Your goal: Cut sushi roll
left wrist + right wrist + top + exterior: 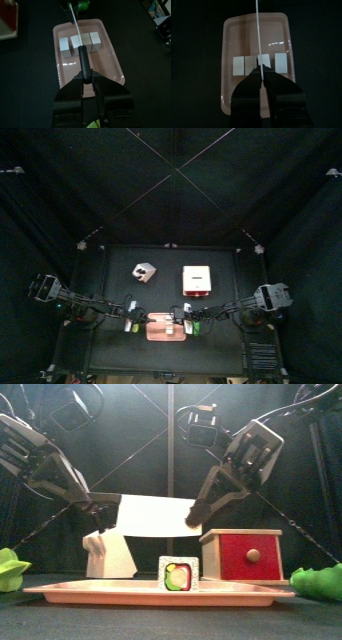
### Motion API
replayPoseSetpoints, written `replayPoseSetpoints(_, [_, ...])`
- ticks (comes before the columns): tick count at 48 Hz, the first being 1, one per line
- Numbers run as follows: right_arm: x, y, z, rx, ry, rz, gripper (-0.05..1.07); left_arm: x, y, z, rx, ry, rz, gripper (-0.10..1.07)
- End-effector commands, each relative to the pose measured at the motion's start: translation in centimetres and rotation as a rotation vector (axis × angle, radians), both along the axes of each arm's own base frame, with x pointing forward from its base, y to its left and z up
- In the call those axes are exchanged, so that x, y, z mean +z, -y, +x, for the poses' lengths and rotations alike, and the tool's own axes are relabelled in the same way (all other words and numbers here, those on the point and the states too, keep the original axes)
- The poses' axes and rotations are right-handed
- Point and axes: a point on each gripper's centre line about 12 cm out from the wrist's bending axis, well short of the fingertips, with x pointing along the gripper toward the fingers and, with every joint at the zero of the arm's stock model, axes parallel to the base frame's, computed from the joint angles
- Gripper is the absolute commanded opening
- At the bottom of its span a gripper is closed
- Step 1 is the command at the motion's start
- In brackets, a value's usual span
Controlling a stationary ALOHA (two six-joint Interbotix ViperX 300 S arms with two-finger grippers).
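Left claw (89, 86) clamped on knife handle (84, 62); right claw (263, 80) pinches blade (159, 516) spine. Blade hovers above sushi roll (178, 573) on pink tray (80, 590), mid-table. Keep blade level, square across roll, descend straight, both arms together.

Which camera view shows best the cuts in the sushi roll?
The left wrist view: the sushi roll lies in separate white pieces. The right wrist view shows them too, the front view only one end, the top view a tiny blur.

Overhead, level front, two close wrist views, all sharing the pink tray (163, 335)
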Motion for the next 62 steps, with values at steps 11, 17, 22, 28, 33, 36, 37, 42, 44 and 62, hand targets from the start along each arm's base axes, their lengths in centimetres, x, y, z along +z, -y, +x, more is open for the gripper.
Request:
replayPoseSetpoints(11, [-1.4,-0.7,-0.5,0.009,-0.050,0.003,0.27,-0.4,1.0,-0.4,-0.013,-0.029,-0.023,0.45])
replayPoseSetpoints(17, [-1.8,-0.7,-0.5,0.007,-0.063,0.004,0.27,-0.6,1.0,-0.4,-0.015,-0.034,-0.022,0.45])
replayPoseSetpoints(22, [-2.1,-0.8,-0.4,0.007,-0.069,0.003,0.27,-0.8,1.0,-0.4,-0.013,-0.043,-0.021,0.45])
replayPoseSetpoints(28, [-2.4,-0.7,-0.4,0.005,-0.081,0.001,0.27,-1.2,1.0,-0.2,-0.012,-0.058,-0.017,0.45])
replayPoseSetpoints(33, [-2.4,-0.7,-0.5,0.004,-0.085,0.000,0.27,-1.4,1.1,-0.1,-0.013,-0.064,-0.015,0.45])
replayPoseSetpoints(36, [-2.5,-0.7,-0.5,0.004,-0.087,0.000,0.27,-1.4,1.1,-0.1,-0.013,-0.065,-0.015,0.45])
replayPoseSetpoints(37, [-2.5,-0.7,-0.5,0.004,-0.087,0.000,0.27,-1.4,1.1,-0.1,-0.013,-0.064,-0.015,0.45])
replayPoseSetpoints(42, [-2.6,-0.7,-0.6,0.003,-0.091,0.000,0.27,-1.4,1.1,0.0,-0.013,-0.064,-0.015,0.45])
replayPoseSetpoints(44, [-2.6,-0.7,-0.6,0.004,-0.090,-0.001,0.27,-1.4,1.1,0.0,-0.012,-0.064,-0.015,0.45])
replayPoseSetpoints(62, [-3.3,-0.7,-0.6,0.000,-0.110,0.000,0.27,-1.6,1.1,0.0,-0.009,-0.073,-0.015,0.45])
